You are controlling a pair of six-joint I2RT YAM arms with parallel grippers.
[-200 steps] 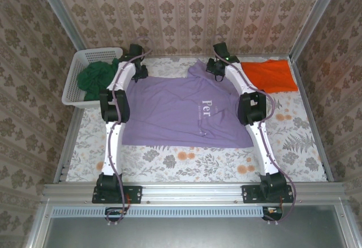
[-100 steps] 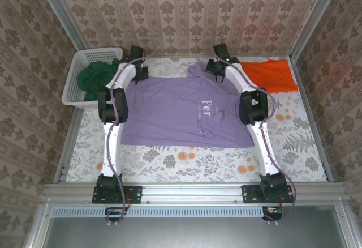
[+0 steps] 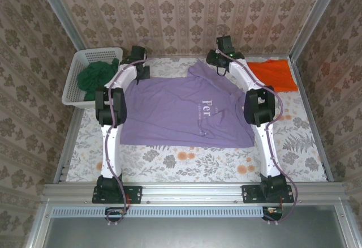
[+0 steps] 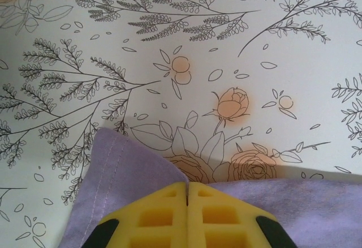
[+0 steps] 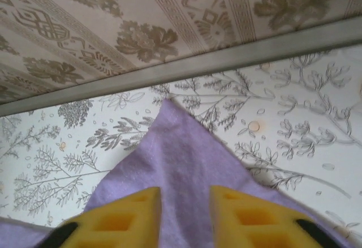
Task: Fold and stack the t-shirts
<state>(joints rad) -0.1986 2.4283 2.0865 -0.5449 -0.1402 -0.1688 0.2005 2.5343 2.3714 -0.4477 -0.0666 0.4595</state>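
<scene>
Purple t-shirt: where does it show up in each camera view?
Top external: purple t-shirt spread flat mid-table, between the arms.
Left wrist: bottom edge, a corner pinched in the shut left gripper.
Right wrist: lower centre, a corner lying on the table beyond the fingers of the open right gripper.
Shared landmark: the floral tablecloth.

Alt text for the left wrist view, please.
The yellow left pincer is shut on a raised corner of the lilac tee. Beyond it lies a white tablecloth printed with orange flowers and leafy sprigs.

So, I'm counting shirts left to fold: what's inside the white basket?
A crumpled dark green t-shirt lies heaped in the basket. Anything beneath it is covered, so more shirts can't be ruled out.
</scene>
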